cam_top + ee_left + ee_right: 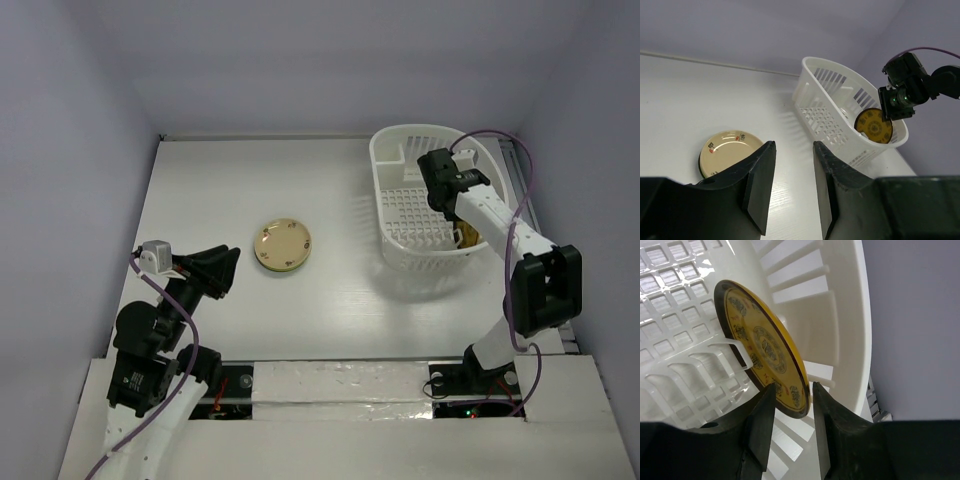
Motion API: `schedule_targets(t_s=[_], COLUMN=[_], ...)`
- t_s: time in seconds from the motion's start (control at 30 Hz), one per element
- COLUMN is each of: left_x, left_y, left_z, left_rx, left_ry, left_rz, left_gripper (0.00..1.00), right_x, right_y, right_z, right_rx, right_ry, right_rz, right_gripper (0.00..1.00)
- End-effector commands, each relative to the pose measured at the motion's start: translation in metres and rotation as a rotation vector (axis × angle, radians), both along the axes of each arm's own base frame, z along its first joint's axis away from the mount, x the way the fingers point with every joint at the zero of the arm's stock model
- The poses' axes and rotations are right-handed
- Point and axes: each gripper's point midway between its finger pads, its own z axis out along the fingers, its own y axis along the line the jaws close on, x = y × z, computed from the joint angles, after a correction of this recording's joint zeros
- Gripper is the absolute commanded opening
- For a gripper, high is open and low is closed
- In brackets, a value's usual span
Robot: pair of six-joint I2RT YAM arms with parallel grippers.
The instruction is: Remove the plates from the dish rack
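Observation:
The white dish rack [400,140] stands at the back right; it also shows in the left wrist view [810,62]. One amber-yellow plate with a dark pattern [760,340] stands on edge inside it, by the slotted wall [850,315]. My right gripper [793,387] reaches down into the rack and is open, with one finger on each side of the plate's upper rim. A cream plate with small spots [284,245] lies flat on the table, with a darker rim showing under it. My left gripper [228,262] is open and empty, left of the cream plate [727,150].
The table is white and enclosed by pale walls on three sides. The right arm [500,220] leans over the rack's right side. A purple cable [500,135] loops above the rack's right rim.

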Motion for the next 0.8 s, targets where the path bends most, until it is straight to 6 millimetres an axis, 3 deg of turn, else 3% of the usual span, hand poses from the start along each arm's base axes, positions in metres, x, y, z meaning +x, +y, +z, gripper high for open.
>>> schedule_targets(t_s=[0.0, 0.33, 0.43, 0.77], left_x=[-0.004, -0.005, -0.005, -0.006], left_y=[0.0, 0.001, 0.002, 0.001], left_z=[0.017, 0.018, 0.018, 0.019], left_rx=[-0.02, -0.022, -0.023, -0.024], left_ry=[-0.055, -0.059, -0.06, -0.063], left_rz=[-0.005, 0.0, 0.003, -0.002], left_gripper=[0.33, 0.34, 0.34, 0.34], right_x=[0.011, 0.019, 0.02, 0.018], right_y=[-0.001, -0.009, -0.011, -0.017], right_z=[0.025, 0.01, 0.006, 0.027], right_rx=[-0.005, -0.03, -0.048, -0.091], right_ry=[-0.052, 0.013, 0.037, 0.019], right_rz=[0.01, -0.002, -0.002, -0.008], right_gripper=[0.41, 0.38, 0.29, 0.09])
